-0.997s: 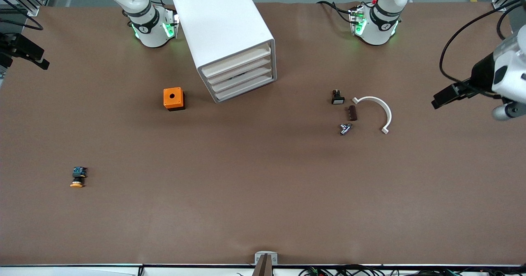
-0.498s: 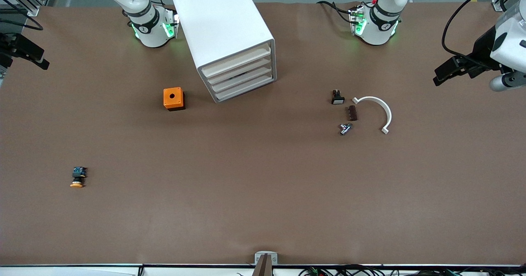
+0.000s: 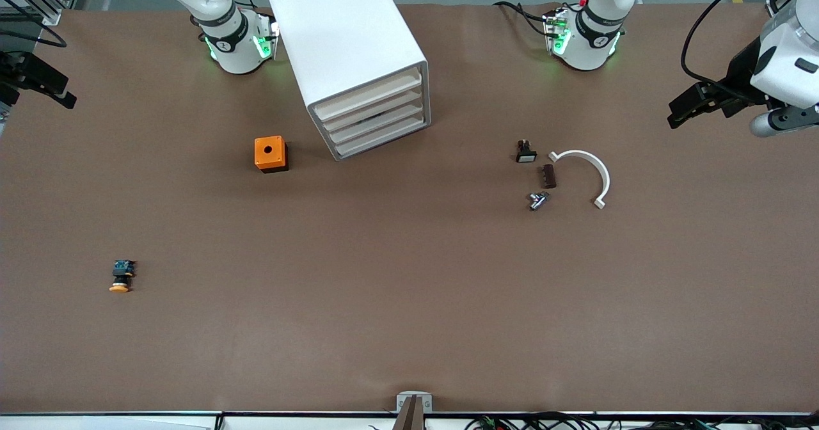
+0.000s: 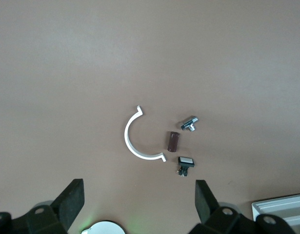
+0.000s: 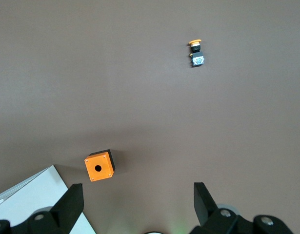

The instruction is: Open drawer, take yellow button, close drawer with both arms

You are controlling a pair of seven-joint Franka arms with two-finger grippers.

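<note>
The white cabinet (image 3: 349, 46) stands between the two arm bases. Its uppermost drawer (image 3: 368, 93) is shut like the three below. The button (image 3: 120, 276), with an orange cap and a black-blue body, lies alone on the table toward the right arm's end; it also shows in the right wrist view as the button (image 5: 195, 52). My left gripper (image 3: 682, 111) hangs open and empty high over the left arm's end of the table, and its own view shows the same gripper (image 4: 139, 194). My right gripper (image 3: 54, 91) waits open and empty over the right arm's end, also seen as the gripper (image 5: 137, 196).
An orange cube with a round hole (image 3: 270, 153) sits beside the cabinet. Toward the left arm's end lie a white curved piece (image 3: 597, 162), a brown piece (image 3: 549, 176), a small metal part (image 3: 537, 200) and a black piece with a white face (image 3: 525, 152).
The left gripper has shifted toward the robots' edge of the table. The right arm and everything on the table stay put.
</note>
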